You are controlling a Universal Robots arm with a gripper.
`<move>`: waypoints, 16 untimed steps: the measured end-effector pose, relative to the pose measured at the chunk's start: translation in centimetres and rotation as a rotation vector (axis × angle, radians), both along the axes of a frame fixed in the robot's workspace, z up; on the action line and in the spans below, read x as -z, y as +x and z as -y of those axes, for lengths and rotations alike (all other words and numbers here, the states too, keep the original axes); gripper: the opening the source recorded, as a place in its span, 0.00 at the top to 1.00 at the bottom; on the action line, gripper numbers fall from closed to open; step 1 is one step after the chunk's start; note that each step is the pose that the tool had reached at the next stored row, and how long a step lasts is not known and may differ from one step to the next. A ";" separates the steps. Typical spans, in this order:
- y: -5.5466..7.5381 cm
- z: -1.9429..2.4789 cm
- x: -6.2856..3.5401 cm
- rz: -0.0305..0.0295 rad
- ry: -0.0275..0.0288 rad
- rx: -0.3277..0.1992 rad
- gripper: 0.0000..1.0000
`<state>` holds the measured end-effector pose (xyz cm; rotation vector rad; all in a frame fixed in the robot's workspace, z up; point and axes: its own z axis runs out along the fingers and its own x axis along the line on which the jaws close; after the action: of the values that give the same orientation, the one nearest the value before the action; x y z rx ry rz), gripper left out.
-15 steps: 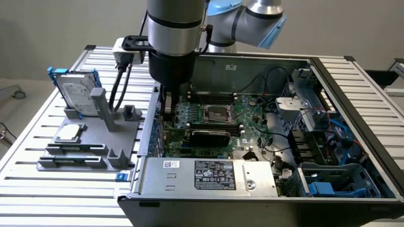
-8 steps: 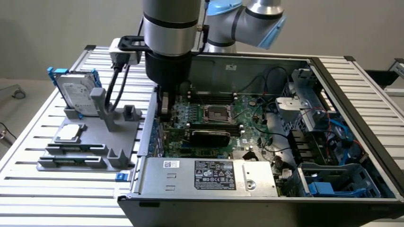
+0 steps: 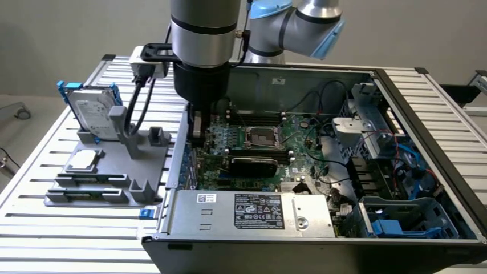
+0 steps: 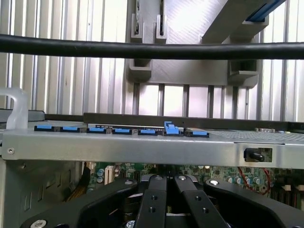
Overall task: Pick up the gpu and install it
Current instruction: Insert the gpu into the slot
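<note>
The arm [image 3: 202, 34] is reaching straight down into the open computer case [image 3: 426, 108], at its edge on the exterior view's left, and the end effector [image 3: 196, 134] hangs just inside that wall, low over the motherboard [image 3: 304, 145]. The gpu [image 3: 254, 165] sits inside the case, a black-faced card standing on edge on the motherboard just in front of the empty CPU socket [image 3: 261, 136]. It's near the end effector but apart from it, and I can't tell whether it's fully seated. Out on the slatted desk [image 3: 31, 228], the grey fixture [image 3: 106, 197] holds the hard drive [image 3: 95, 117] upright in its blue-edged frame, and the small square CPU chip [image 3: 84, 161] lies flat nearer the front. Over to the wrist view: here's the end effector [image 4: 166, 179] up close, its two black fingers [image 4: 153, 199] brought together at the tips, and I see nothing between them. Beyond them runs the case's grey metal rim [image 4: 142, 147] with a row of blue clips [image 4: 121, 130] along it, detail the exterior view doesn't give. A thick black cable [image 4: 152, 50] crosses in front of the camera.
</note>
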<state>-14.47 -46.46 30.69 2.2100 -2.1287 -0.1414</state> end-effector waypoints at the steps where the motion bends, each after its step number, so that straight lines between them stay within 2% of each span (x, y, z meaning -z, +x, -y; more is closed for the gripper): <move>1: 0.0 0.00 0.00 0.0000 0.0000 0.000 0.89; 9: -0.1 0.00 -0.01 0.0000 -0.0001 0.000 0.89; 16: 0.1 0.11 -1.05 -0.0022 0.0001 0.000 0.89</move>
<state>-14.36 -46.58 31.74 2.2089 -2.1276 -0.1439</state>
